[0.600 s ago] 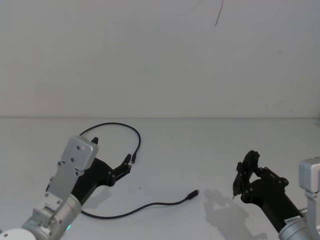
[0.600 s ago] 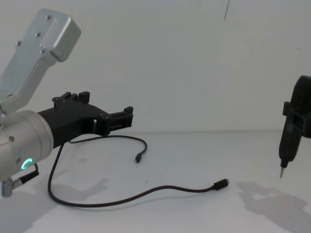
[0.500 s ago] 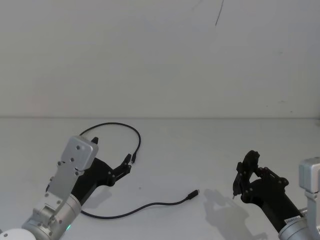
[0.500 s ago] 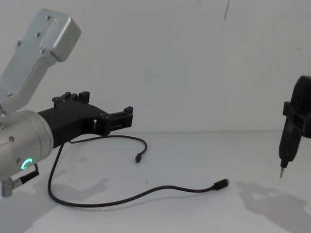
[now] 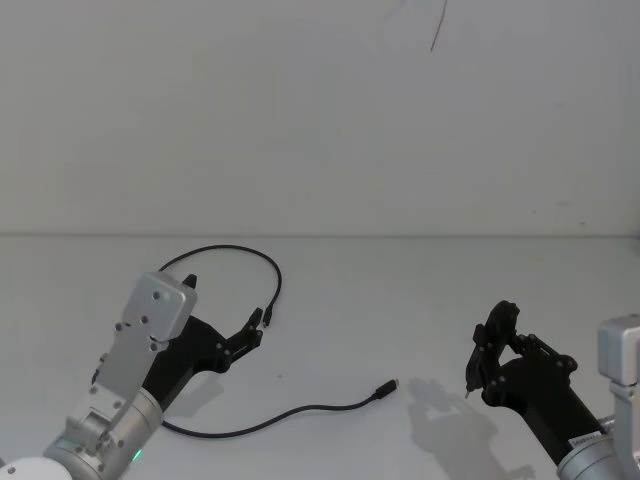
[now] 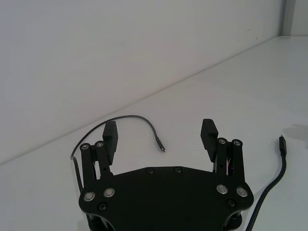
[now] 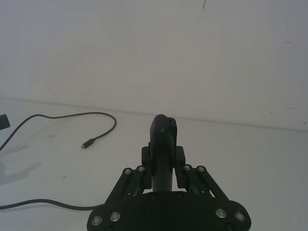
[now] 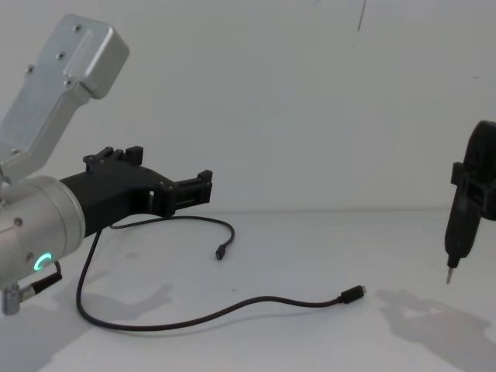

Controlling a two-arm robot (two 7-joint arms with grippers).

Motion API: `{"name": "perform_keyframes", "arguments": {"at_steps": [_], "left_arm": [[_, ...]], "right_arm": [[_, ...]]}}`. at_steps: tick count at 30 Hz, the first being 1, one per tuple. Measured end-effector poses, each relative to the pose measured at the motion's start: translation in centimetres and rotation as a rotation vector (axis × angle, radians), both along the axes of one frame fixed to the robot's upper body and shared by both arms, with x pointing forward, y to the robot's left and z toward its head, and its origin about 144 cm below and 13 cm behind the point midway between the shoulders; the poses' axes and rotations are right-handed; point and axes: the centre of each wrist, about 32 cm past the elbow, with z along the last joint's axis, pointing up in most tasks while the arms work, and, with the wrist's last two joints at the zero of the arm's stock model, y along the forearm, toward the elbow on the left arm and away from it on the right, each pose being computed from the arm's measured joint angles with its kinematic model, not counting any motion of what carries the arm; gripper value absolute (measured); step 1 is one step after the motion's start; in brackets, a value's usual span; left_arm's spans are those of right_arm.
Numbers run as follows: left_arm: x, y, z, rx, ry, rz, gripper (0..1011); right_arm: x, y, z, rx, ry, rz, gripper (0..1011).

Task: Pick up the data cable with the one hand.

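The data cable is a thin black line on the white table, with one plug near the middle and the other plug at the end of a loop. My left gripper, on a silver wrist with a green ring light, hovers above that loop, open and holding nothing. The left wrist view shows its fingers wide apart, with the cable lying beyond them. The chest view shows the cable running under the left gripper. My right gripper stays at the right, shut on a dark pen-like tool.
The white table runs back to a plain white wall. Open table lies between the two arms, with the cable's free plug on it. The tool's tip hangs above the table at the right.
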Motion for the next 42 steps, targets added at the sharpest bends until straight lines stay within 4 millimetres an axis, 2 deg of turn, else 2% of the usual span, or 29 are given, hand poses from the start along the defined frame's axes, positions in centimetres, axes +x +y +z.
{"name": "perform_keyframes", "arguments": {"at_steps": [27, 42], "left_arm": [[0.06, -0.07, 0.01, 0.002, 0.004, -0.008, 1000], [0.94, 0.12, 0.46, 0.060, 0.057, -0.157, 1001]], "right_arm": [[0.00, 0.00, 0.00, 0.000, 0.000, 0.000, 263], [0.00, 0.00, 0.00, 0.000, 0.000, 0.000, 263]]}}
